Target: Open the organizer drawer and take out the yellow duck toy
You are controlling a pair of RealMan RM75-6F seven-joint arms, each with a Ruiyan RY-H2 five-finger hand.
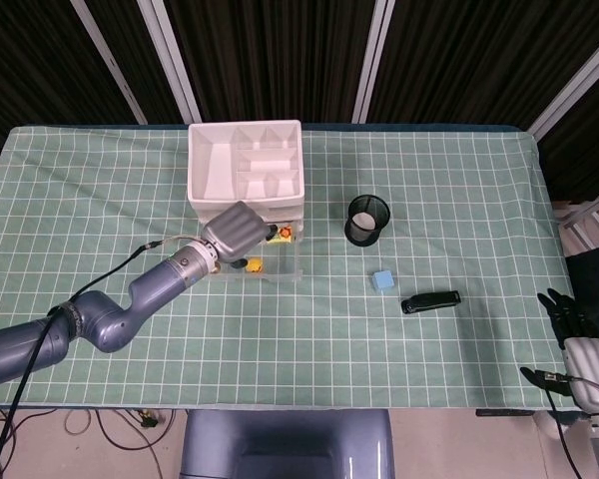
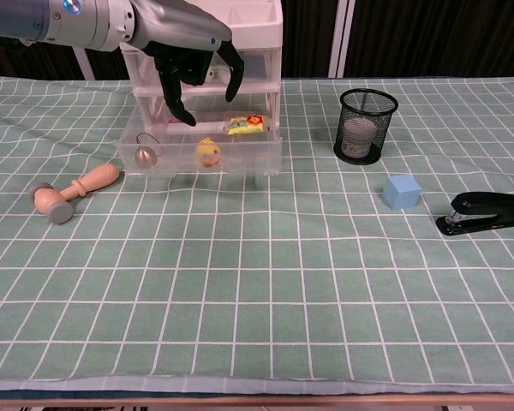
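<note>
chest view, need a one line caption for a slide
Left hand hovers open above the pulled-out organizer drawer, yellow duck toy inside.

Grey arm [image 1: 120, 309], black-fingered hand [image 2: 193, 51]

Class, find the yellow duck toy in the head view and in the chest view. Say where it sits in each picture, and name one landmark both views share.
Head view: the duck lies left of centre, in the open drawer just below the left robot hand.
Chest view: the duck is upper left, behind the drawer's clear front.
Shared landmark: the black mesh cup, right of the drawer.
</note>
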